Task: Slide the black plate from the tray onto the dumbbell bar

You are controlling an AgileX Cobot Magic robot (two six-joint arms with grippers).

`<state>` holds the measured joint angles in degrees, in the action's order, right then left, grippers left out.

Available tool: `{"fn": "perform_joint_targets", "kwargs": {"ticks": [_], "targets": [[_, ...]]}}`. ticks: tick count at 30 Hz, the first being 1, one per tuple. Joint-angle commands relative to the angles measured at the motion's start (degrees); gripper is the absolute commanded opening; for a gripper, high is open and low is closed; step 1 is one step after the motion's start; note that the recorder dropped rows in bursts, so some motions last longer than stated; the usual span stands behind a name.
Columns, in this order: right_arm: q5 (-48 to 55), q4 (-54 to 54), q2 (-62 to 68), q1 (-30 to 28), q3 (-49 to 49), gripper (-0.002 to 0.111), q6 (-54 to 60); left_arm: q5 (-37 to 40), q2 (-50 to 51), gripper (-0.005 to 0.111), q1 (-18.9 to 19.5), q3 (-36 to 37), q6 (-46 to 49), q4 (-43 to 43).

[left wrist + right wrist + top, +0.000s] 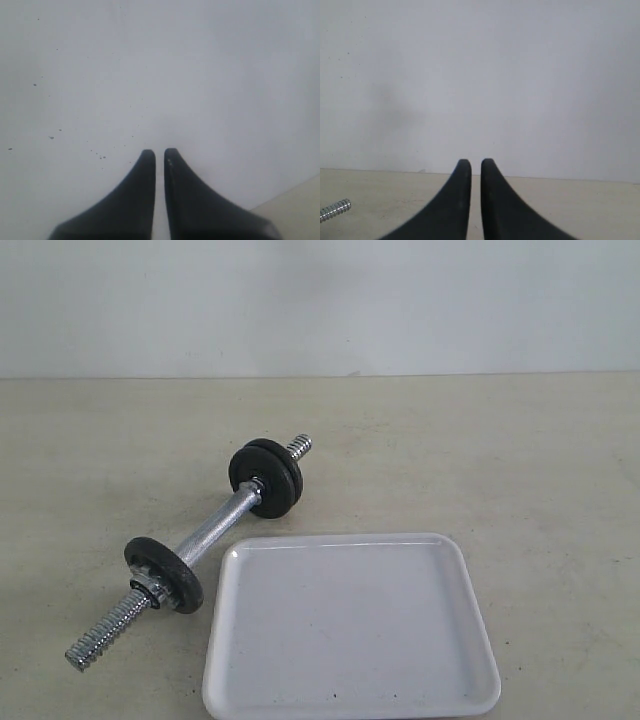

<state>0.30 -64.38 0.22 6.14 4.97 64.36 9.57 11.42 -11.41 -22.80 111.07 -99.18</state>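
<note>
Although the job is meant to start at the tray, nothing black lies in it from where I stand. The left jaws are pressed almost together with nothing between them. They face a pale speckled surface, with what looks like a corner of the bench [302, 205] to one side, and none of the task's things is near them.

Next comes the dumbbell bar [215, 530], lying slantwise on the bench. It has a lone disc [163, 575] by its near threaded end and a pair of discs [266, 477] side by side at the far end. I take the outer one of that pair to be the black plate [293, 470], already on the rod, though I cannot be sure which it is.

It looks like iron: heavy for its size, rigid, hard and rather slick. I would pinch it across the raised rim, leave the centre hole free, and hold it square so the coarse threads don't catch. The bar could roll.

The tray [350, 630] lies just beside the bar. The right jaws, likewise closed on nothing, point at the wall, with the bar's threaded tip [335, 210] ahead and well off to one side.
</note>
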Motion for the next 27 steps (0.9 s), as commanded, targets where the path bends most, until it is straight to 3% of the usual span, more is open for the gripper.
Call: {"fn": "perform_joint_targets", "kwargs": {"ticks": [1, 6, 8, 10, 13, 18, 24, 27], "targets": [[1.1, 0.4, -0.2, -0.4, 0.9, 0.005, 0.6, -0.7, -0.4, 0.005, 0.2, 0.3, -0.5, -0.8], [0.9, 6.4, -0.2, -0.4, 1.0, 0.005, -3.2, -0.7, -0.4, 0.005, 0.2, 0.3, -0.5, -0.8], [1.5, 24.4, -0.2, -0.4, 0.9, 0.005, -18.1, -0.7, -0.4, 0.005, 0.2, 0.3, -0.5, -0.8], [1.7, 44.4, -0.2, -0.4, 0.9, 0.005, -41.3, -0.7, -0.4, 0.005, 0.2, 0.3, -0.5, -0.8], [1.7, 63.2, -0.2, -0.4, -0.2, 0.005, -59.4, -0.7, -0.4, 0.005, 0.2, 0.3, -0.5, -0.8], [1.8, 66.5, -0.2, -0.4, -5.0, 0.005, -62.2, -0.7, -0.4, 0.005, 0.2, 0.3, -0.5, -0.8], [20.2, 70.2, -0.2, -0.5, -5.0, 0.005, -62.3, -0.7, -0.4, 0.005, 0.2, 0.3, -0.5, -0.8], [20.8, 70.2, -0.2, -0.5, -5.0, 0.005, -63.1, -0.7, -0.4, 0.005, 0.2, 0.3, -0.5, -0.8]]}}
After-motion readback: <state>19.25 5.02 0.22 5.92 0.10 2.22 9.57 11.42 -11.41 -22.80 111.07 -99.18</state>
